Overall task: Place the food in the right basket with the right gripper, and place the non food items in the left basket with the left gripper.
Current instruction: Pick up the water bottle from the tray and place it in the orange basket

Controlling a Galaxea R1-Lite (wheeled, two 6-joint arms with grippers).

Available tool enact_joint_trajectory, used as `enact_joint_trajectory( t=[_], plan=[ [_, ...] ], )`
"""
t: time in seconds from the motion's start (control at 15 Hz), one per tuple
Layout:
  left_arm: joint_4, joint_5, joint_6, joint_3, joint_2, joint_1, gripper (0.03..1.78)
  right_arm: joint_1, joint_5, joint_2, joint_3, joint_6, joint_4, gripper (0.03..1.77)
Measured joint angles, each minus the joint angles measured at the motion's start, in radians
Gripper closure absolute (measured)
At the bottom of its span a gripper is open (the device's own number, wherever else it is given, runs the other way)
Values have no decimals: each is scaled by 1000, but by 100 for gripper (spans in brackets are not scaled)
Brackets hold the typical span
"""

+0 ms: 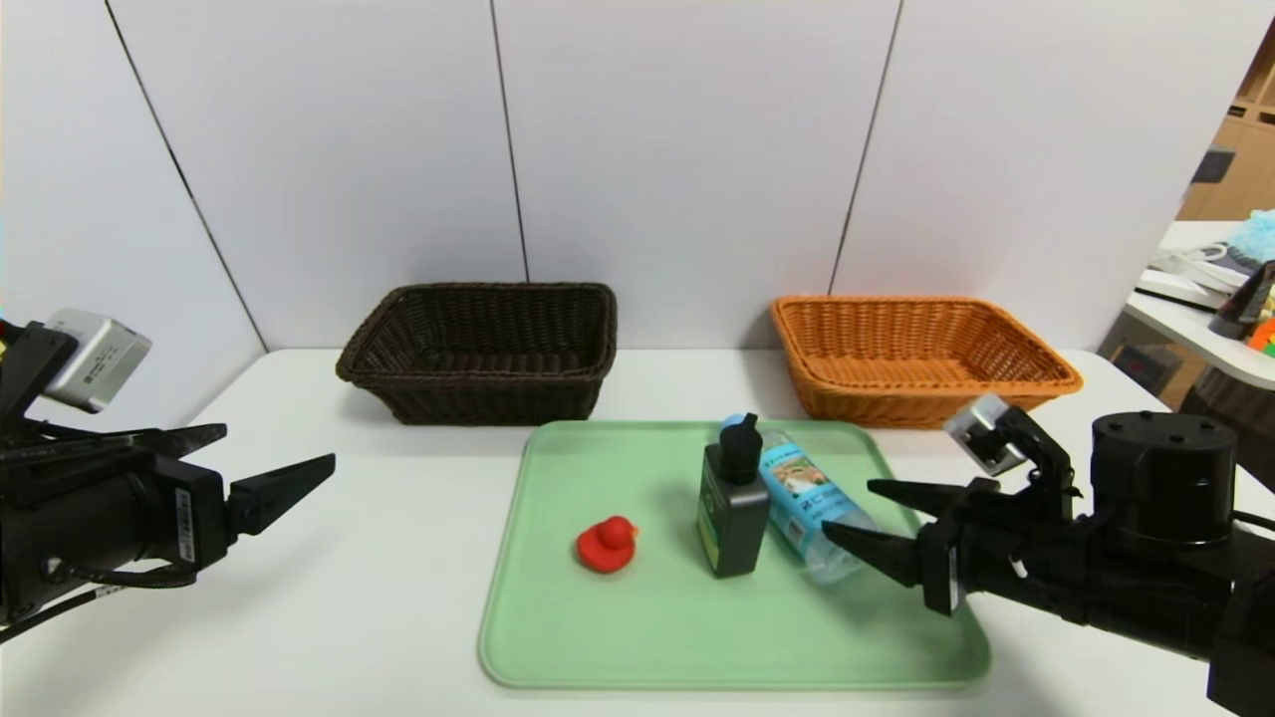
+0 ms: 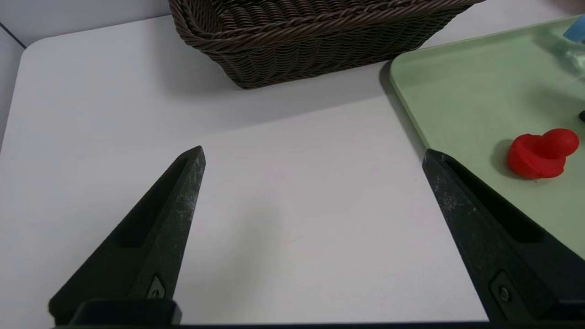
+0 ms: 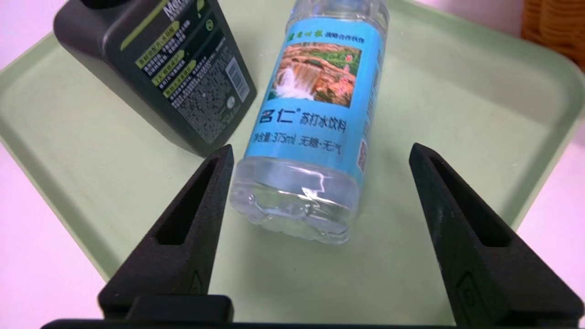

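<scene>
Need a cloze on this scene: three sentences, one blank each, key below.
The clear bottle lies on the green ____.
The right gripper is at that bottle's base, its jaws ____.
The small duck is coloured ____.

Missing words: tray; open; red

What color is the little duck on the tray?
The duck is red, clearest in the left wrist view.
</scene>
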Motion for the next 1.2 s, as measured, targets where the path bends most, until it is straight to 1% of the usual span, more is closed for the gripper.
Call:
enact_joint_trajectory(
  t=[0.2,0.33,0.47,0.6,0.73,0.87,1.0,1.07,1.2],
  plan=[
    [1,1,0,0,-5,0,12,21,-31,-8,-42,-30,22,33],
    [3,5,1,-4,-8,0,12,35,-56,-19,-104,-35,79,28],
    [3,7,2,-8,-8,0,12,50,-77,-47,-200,-36,224,23],
    [3,7,2,-9,-8,0,12,64,-102,-79,-316,-33,430,20],
    [3,7,2,-6,-8,0,12,71,-144,-94,-420,-32,638,17],
    [3,7,1,-2,-8,0,12,75,-169,-92,-503,-31,797,15],
    [3,7,1,0,-8,0,12,82,-194,-79,-580,-31,921,14],
    [3,7,0,0,-7,-1,12,86,-205,-64,-613,-31,964,13],
    [3,7,0,1,-8,-1,12,94,-216,-27,-661,-31,991,12]
  ],
)
